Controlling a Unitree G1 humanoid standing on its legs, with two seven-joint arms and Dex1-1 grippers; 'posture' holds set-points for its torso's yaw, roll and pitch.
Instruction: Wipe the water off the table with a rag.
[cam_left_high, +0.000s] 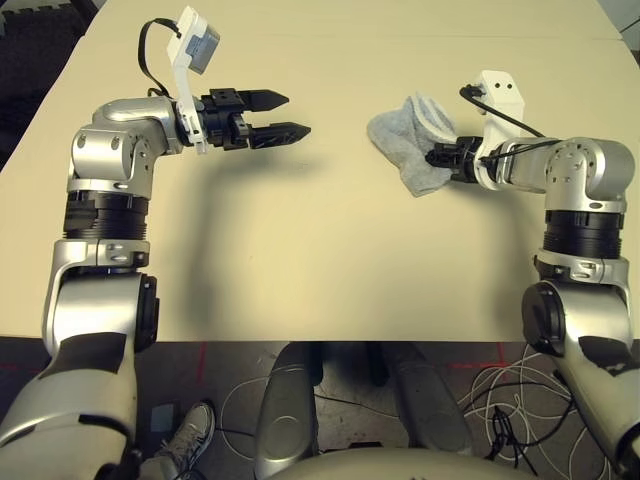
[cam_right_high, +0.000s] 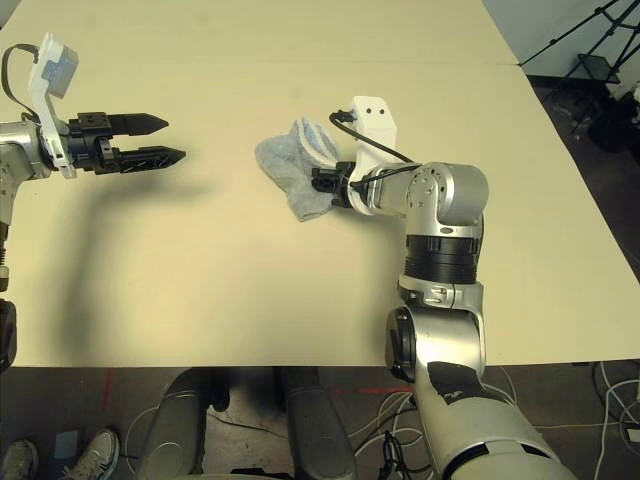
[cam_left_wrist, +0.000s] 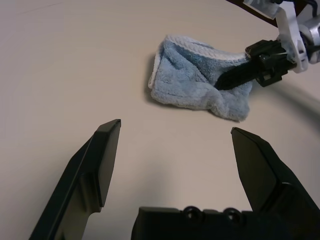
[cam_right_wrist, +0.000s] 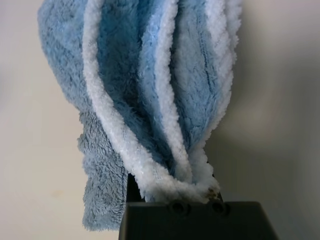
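Observation:
The rag is a crumpled, fuzzy light cloth lying on the pale table, right of centre. My right gripper is shut on the rag's near right edge, with bunched folds covering its fingertips. The left wrist view shows one black finger pressed into the rag. My left gripper hovers open above the table at the left. It points toward the rag from well apart, with nothing between its fingers. The water is out of view.
A faint seam crosses the far part of the table. Bare tabletop lies between the two grippers and toward the front edge. Below the edge, cables and a person's shoe are on the floor. A tripod stands at the far right.

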